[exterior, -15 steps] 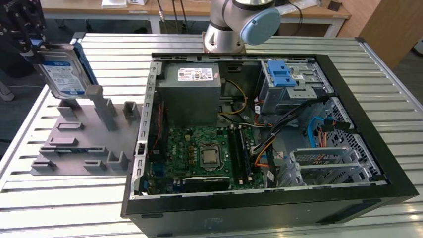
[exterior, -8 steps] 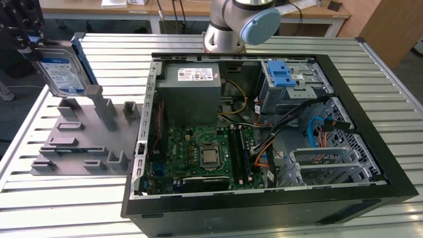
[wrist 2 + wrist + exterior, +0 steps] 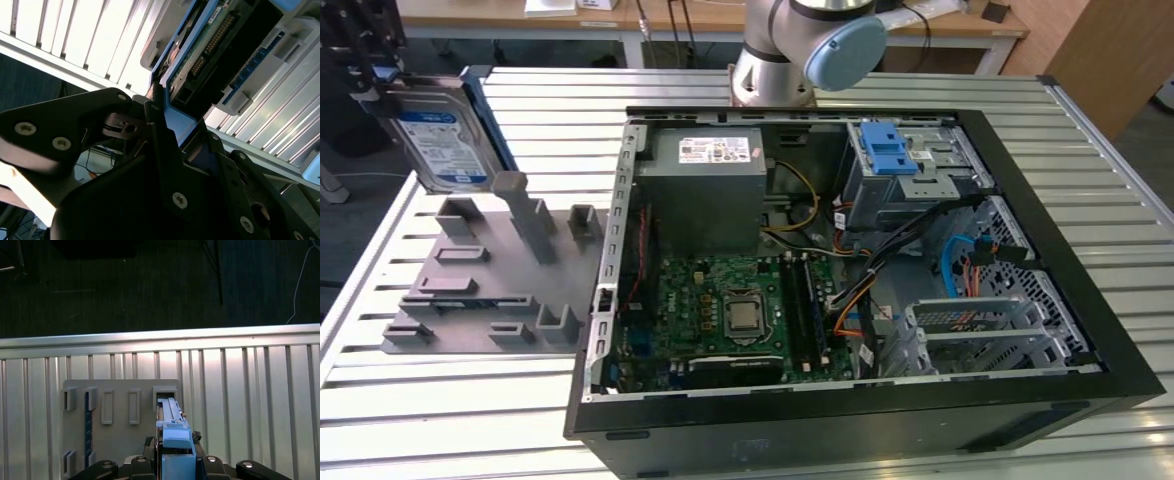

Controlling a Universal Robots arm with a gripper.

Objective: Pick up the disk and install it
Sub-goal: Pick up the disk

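**Disk** (image 3: 443, 142): flat rectangular hard drive with a silver metal body, a blue-and-white label and blue plastic rails. It is held upright on edge near the surface's edge at the exterior view's left, above the fixture's far end.

**Tool** (image 3: 176, 465): black metal fingers with screw heads, clamped on the disk's blue rail in both wrist views.

**Fixture** (image 3: 480, 285): matte grey moulded plate with upright posts and rectangular slots, lying flat beside the case.

**Computer case** (image 3: 854, 412): black, side open. It holds a green motherboard (image 3: 734, 310), a grey power supply box (image 3: 707, 190) and a metal drive cage with a blue latch (image 3: 897, 155).

**Surface** (image 3: 454, 420): ribbed aluminium slats.
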